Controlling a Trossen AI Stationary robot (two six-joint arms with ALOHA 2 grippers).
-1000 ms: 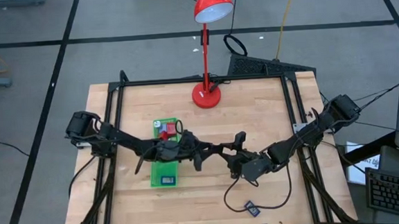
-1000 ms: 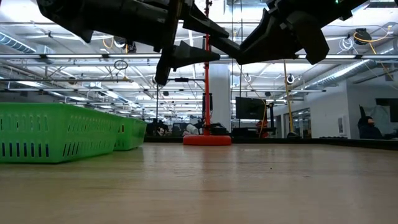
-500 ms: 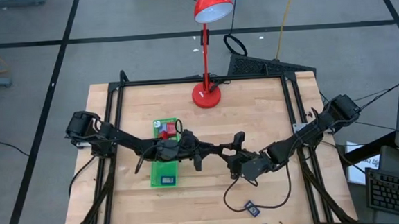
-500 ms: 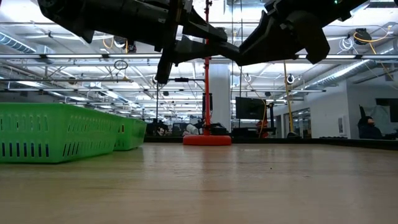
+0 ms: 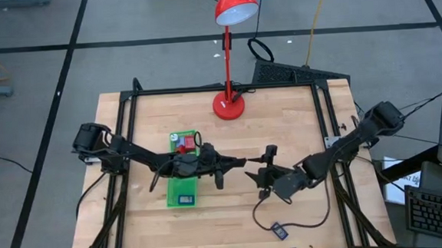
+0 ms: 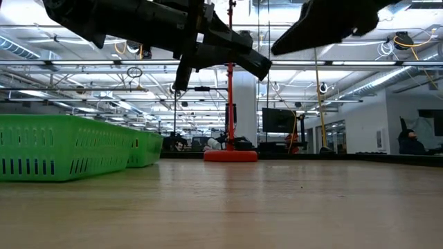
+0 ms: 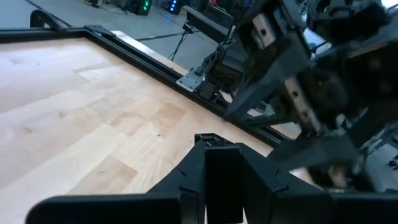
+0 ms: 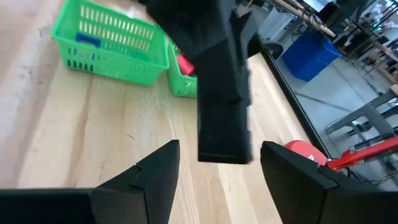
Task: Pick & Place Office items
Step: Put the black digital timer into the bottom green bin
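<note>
My left gripper (image 5: 242,163) reaches level over the table's middle and is shut on a small dark rectangular piece (image 8: 224,124), held high above the wood. My right gripper (image 5: 264,170) faces it from the right. It is open, with a finger on either side of the piece's free end and touching nothing. The green tray (image 5: 170,190) lies under the left arm. It holds red blocks (image 5: 184,145) in the far compartment and a dark rectangle with a blue face (image 5: 185,198) in the near one. A second dark rectangle (image 5: 278,230) lies flat on the table near the front edge. My left gripper pinches the dark piece's two sides (image 7: 222,171) between its two fingers. The fingers lie level and point toward the table's right edge. The piece sticks out past the fingertips, lifted clear of the table.
The red desk lamp's base (image 5: 227,106) stands at the far middle, and its post rises behind both grippers in the low view (image 6: 230,155). A cable (image 5: 304,226) loops on the wood below the right arm. Bare wood lies right of the tray (image 6: 62,149).
My right gripper has opened wider, still close to my left gripper's tip. In the low view the two dark shapes met half a second ago and now stand apart. The dark piece stays with my left gripper.
</note>
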